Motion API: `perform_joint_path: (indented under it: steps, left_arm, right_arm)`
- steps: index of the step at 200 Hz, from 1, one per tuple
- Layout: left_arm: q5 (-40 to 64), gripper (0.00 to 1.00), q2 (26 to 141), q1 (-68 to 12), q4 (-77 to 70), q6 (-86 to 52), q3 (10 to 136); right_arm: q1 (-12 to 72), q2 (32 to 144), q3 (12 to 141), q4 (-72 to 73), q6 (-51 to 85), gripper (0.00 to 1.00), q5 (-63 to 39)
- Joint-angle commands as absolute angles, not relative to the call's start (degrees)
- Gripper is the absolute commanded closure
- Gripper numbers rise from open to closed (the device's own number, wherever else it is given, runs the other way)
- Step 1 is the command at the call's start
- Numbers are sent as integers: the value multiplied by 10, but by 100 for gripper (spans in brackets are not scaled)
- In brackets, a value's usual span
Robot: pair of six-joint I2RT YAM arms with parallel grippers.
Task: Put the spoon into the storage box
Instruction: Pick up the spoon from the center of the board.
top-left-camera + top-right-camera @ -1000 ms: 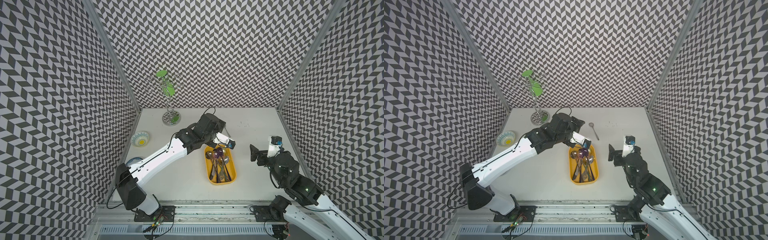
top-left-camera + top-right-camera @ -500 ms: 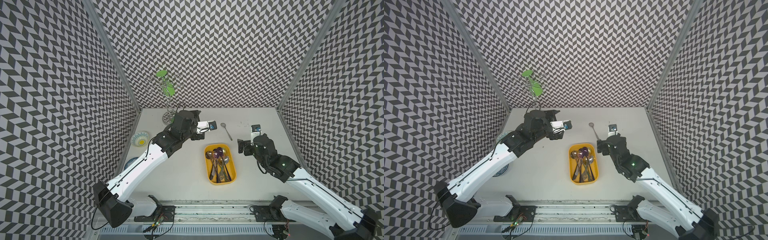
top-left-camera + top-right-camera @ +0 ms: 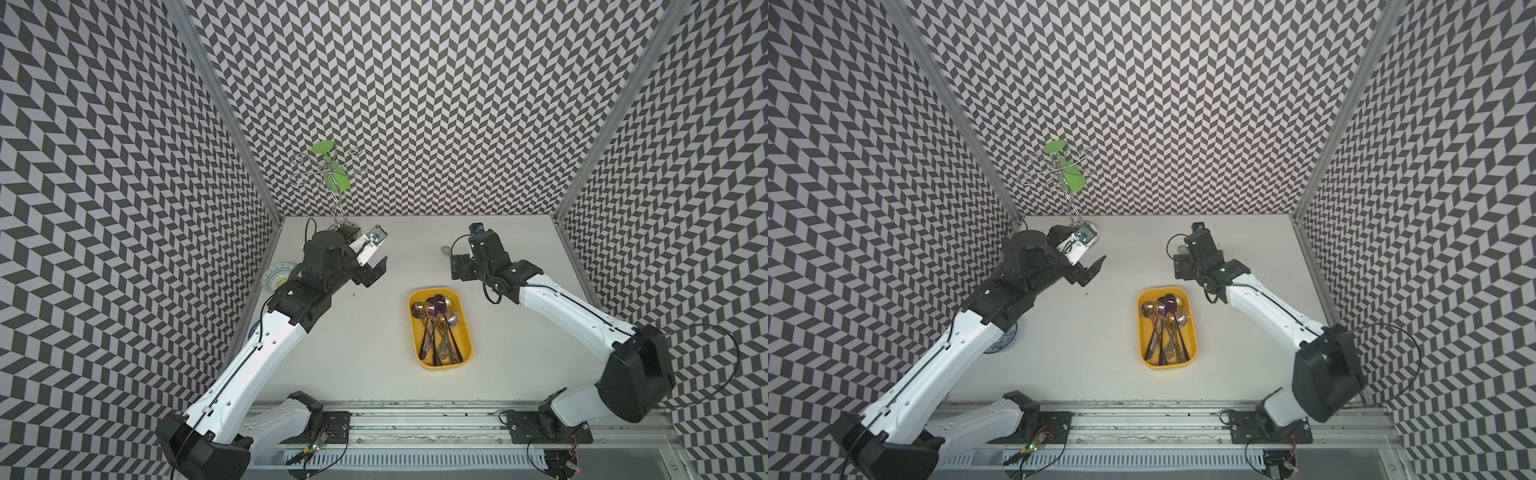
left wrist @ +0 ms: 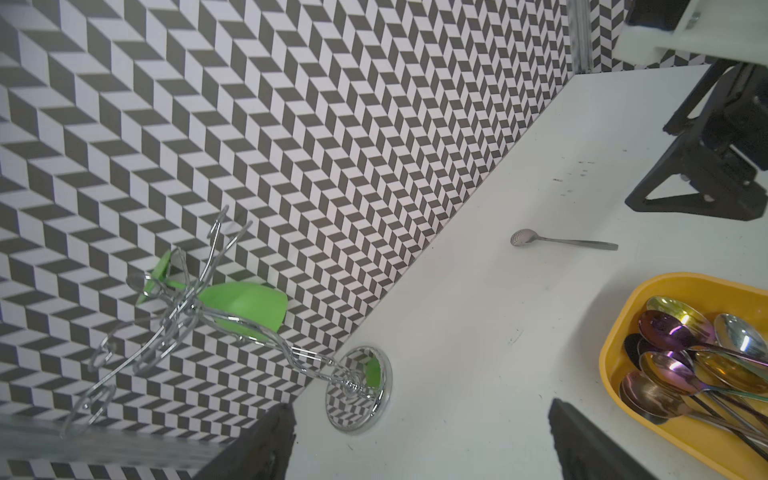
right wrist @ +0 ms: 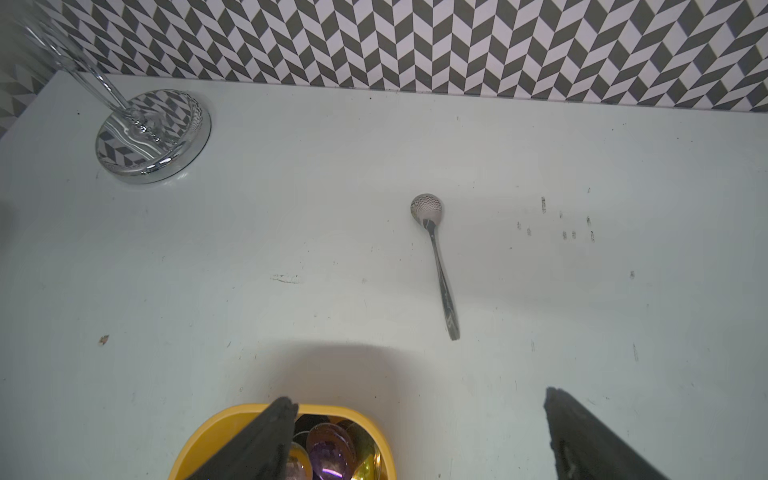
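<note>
step, judged: reach | small silver metal spoon (image 5: 438,266) outside shallow yellow plastic storage box (image 3: 412,336) | right gripper (image 5: 417,397) agape, empty; left gripper (image 4: 419,405) too | next: you straddle handle (image 5: 448,303); close

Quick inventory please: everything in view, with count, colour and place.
shallow yellow plastic storage box: 1, yellow, mid-table
silver metal teaspoon: 1, silver, loose on table behind the box
metal spoons: several, purple, gold, silver, inside the box
chrome wire cup rack: 1, silver, back-left corner
green plastic goblet: 1, green, hanging on the rack
small round patterned bowl: 1, white-blue-yellow, left edge
blue-rimmed plate: 1, blue-white, partly under left arm
left gripper: 1, black, jaws open, empty, near rack
right gripper: 1, black, jaws open, empty, by the teaspoon
</note>
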State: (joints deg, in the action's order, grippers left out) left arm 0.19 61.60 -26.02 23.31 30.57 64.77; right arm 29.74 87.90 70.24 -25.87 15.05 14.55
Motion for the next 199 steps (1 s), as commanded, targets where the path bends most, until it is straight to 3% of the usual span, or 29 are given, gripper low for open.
perform_joint_path:
  steps: [1,78,120,166,199]
  left_arm:
    - [27,0,587,-246,214,246,608]
    - [173,0,517,-153,202,246,494]
    - [144,0,508,-133,179,211,469]
    - [27,0,513,-127,125,118,424]
    - [16,0,519,-127,120,99,420]
  right_arm:
    - [286,920,739,-251,149,8,123]
    - [253,1109,919,-320,137,20,70]
    - [243,1198,993,-340,129,25,73]
    - [230,1285,1085,-385,124,33,82]
    - [220,1334,1129,-400,120,37,80]
